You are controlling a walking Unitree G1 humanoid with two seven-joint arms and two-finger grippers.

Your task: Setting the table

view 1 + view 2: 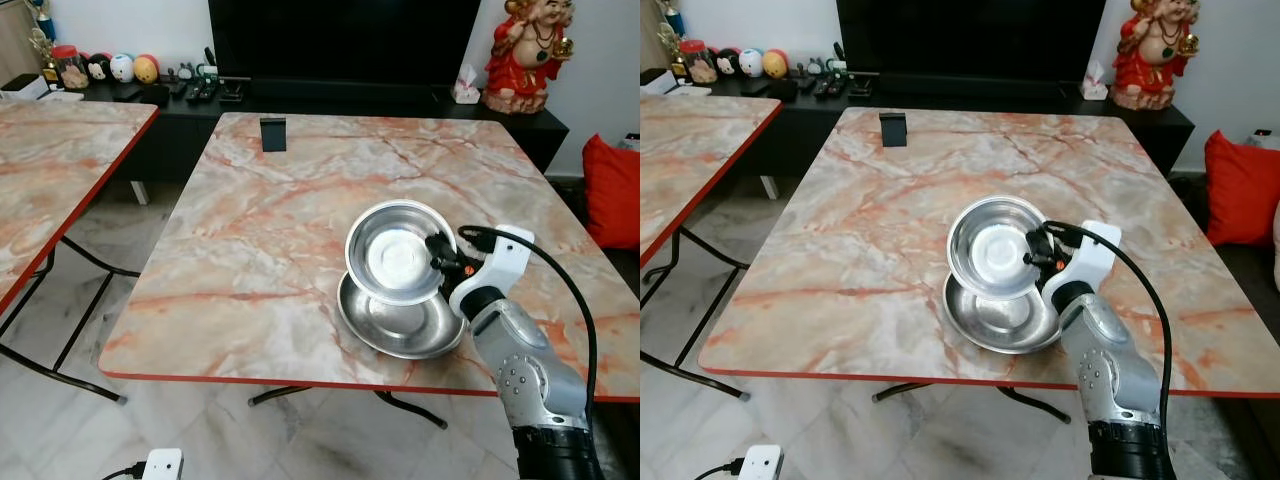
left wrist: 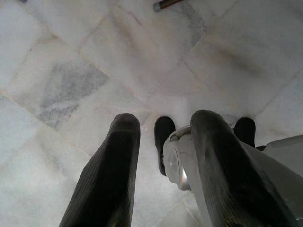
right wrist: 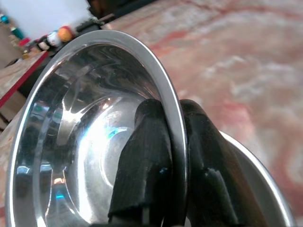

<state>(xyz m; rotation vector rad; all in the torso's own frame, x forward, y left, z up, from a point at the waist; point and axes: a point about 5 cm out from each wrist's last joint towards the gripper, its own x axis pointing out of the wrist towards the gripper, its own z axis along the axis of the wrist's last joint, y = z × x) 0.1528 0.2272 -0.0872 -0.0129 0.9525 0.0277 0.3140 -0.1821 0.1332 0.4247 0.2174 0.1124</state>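
A steel bowl is held tilted above a second steel bowl that rests on the marble table near its front edge. My right gripper is shut on the tilted bowl's right rim; in the right wrist view one finger lies inside the bowl and the other outside the rim. The lifted bowl's lower edge overlaps the resting bowl. My left gripper hangs open over the tiled floor, holding nothing.
A small black block stands at the table's far left. A second marble table is to the left. Behind are a dark TV cabinet with small toys and a red figurine. A white part of my left wrist is held above the floor.
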